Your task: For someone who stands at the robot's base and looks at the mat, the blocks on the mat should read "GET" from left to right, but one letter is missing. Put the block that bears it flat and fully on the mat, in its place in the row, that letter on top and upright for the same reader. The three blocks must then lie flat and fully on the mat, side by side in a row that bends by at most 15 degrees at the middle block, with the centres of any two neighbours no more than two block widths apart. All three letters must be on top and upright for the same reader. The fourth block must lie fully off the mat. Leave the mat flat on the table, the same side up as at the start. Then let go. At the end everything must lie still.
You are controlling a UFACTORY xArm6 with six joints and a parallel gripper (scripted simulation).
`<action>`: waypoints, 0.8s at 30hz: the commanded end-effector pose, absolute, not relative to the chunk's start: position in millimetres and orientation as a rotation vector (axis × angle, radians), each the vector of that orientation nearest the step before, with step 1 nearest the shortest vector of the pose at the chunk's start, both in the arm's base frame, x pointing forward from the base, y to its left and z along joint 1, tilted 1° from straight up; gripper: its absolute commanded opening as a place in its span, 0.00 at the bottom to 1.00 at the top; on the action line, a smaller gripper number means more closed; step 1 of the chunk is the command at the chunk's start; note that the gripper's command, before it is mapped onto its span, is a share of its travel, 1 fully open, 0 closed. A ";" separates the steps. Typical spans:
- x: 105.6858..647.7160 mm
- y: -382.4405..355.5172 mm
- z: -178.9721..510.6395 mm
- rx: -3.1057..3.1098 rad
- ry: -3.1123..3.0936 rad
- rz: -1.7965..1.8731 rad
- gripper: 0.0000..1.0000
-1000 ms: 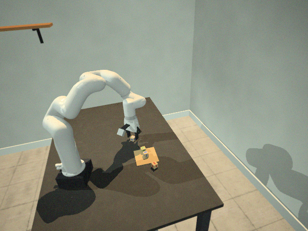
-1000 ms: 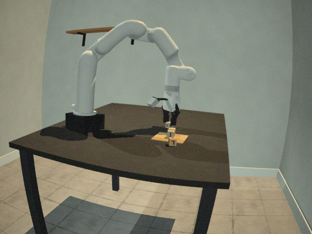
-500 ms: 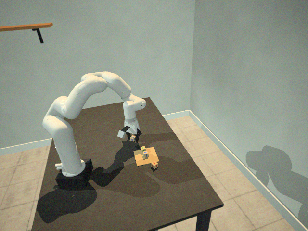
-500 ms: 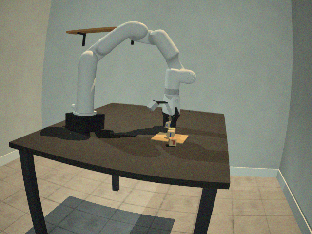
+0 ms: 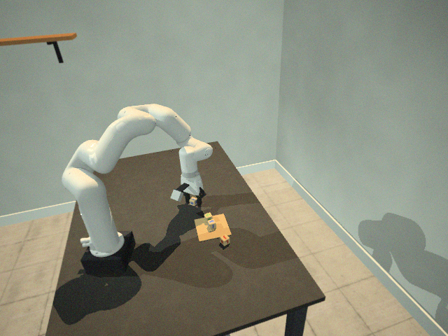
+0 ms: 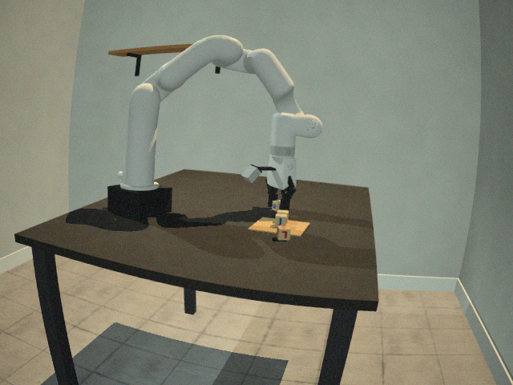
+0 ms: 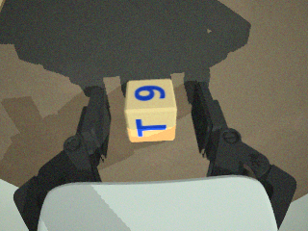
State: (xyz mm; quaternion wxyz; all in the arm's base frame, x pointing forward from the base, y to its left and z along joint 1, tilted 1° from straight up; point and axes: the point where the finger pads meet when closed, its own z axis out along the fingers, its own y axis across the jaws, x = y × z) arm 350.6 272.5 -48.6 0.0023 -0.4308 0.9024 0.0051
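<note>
Block with blue letters (image 7: 149, 111) sits on the dark table (image 5: 253, 282), off the orange mat (image 5: 204, 234), between the parted fingers of the gripper (image 7: 152, 115), which is open and holds nothing. To grip well, I judge the fingers should descend squarely along its 2 side faces before closing. 2 blocks stand on the mat; 1 red-lettered block (image 5: 225, 240) lies beside it. Pale walls and tiled floor surround the table.

Dark table (image 6: 124, 249), wooden wall shelf (image 5: 36, 38), tiled floor (image 6: 414, 331)
</note>
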 end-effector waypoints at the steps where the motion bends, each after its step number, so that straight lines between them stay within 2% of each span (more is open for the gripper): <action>1: 351.6 273.3 -47.3 -1.350 2.828 0.017 0.69; 19: 351.6 273.3 -47.3 -1.350 2.828 0.017 0.69; 20: 351.6 273.3 -47.3 -1.350 2.828 0.017 0.47; 24: 351.6 273.3 -47.3 -1.350 2.828 0.017 0.47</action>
